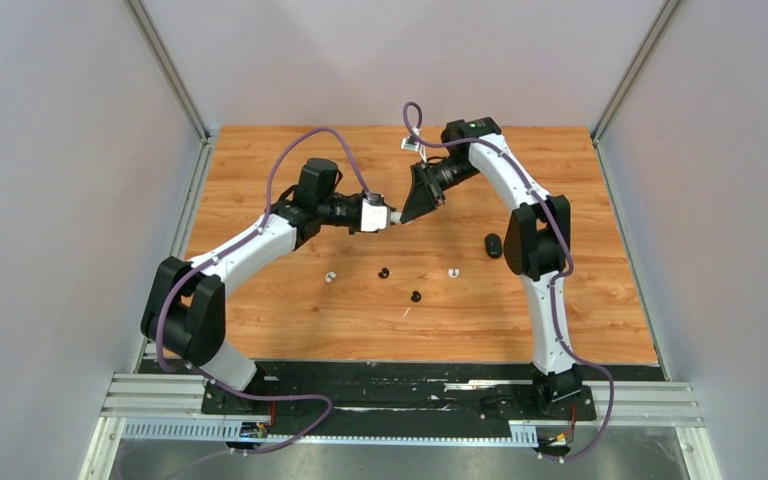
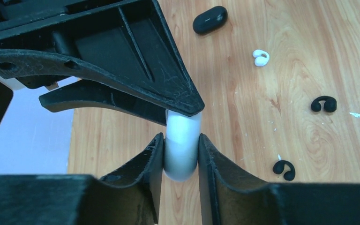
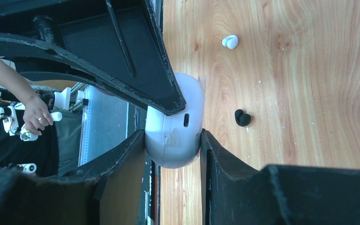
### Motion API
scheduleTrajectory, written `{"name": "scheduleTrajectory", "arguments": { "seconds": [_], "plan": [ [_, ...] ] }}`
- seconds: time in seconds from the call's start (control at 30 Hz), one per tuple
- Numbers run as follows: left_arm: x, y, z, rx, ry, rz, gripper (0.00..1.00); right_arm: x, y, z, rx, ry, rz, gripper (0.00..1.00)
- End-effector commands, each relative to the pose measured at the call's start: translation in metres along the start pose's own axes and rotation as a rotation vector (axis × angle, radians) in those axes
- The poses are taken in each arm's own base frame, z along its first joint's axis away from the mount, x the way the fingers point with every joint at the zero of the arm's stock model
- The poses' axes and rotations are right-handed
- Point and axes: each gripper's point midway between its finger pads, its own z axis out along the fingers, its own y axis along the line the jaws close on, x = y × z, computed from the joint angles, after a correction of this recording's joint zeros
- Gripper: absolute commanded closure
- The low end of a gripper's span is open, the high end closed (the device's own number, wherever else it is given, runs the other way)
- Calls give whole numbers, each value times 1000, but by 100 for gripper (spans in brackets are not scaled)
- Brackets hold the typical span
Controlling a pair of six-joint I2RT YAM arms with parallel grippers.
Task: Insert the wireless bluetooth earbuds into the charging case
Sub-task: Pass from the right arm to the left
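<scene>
A white charging case (image 1: 396, 214) hangs above the middle of the table, held from both sides. My left gripper (image 2: 180, 154) is shut on one end of the white case (image 2: 182, 145), both pads touching it. My right gripper (image 3: 172, 145) is shut on the opposite end of the case (image 3: 176, 136), where the charging port shows. Two white earbuds (image 1: 330, 277) (image 1: 453, 271) and two black earbuds (image 1: 383, 272) (image 1: 415, 296) lie loose on the wood nearer the arm bases. The left wrist view shows one white earbud (image 2: 260, 57) and two black earbuds (image 2: 323, 103) (image 2: 283, 169).
A black oval case (image 1: 494, 245) lies shut on the table beside the right arm, and the left wrist view shows this black case (image 2: 209, 19) too. Grey walls enclose the wooden table (image 1: 290, 330) on three sides. A person's hand (image 3: 33, 112) shows beyond the table edge.
</scene>
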Motion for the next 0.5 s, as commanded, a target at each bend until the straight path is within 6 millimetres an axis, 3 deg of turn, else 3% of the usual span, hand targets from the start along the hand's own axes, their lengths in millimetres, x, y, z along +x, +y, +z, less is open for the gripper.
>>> {"name": "scheduleTrajectory", "arguments": {
  "seconds": [0.0,0.07,0.17,0.23,0.4,0.47],
  "plan": [
    [-20,5,1,33,-39,33,69,-16,8,-6,-22,-52,-53,70],
    [-18,6,0,29,-29,29,76,-16,7,-7,-20,-53,-51,67],
    [-18,9,-1,15,-11,3,88,-18,7,-11,-3,-55,-73,48],
    [-17,10,-3,10,7,-38,92,-25,10,-20,19,-71,-133,41],
    [-28,23,-14,-24,33,-235,97,-59,17,-70,131,-179,-314,25],
    [-34,27,-19,-15,31,-325,98,-64,23,-82,169,-202,-390,23]
  ]
}}
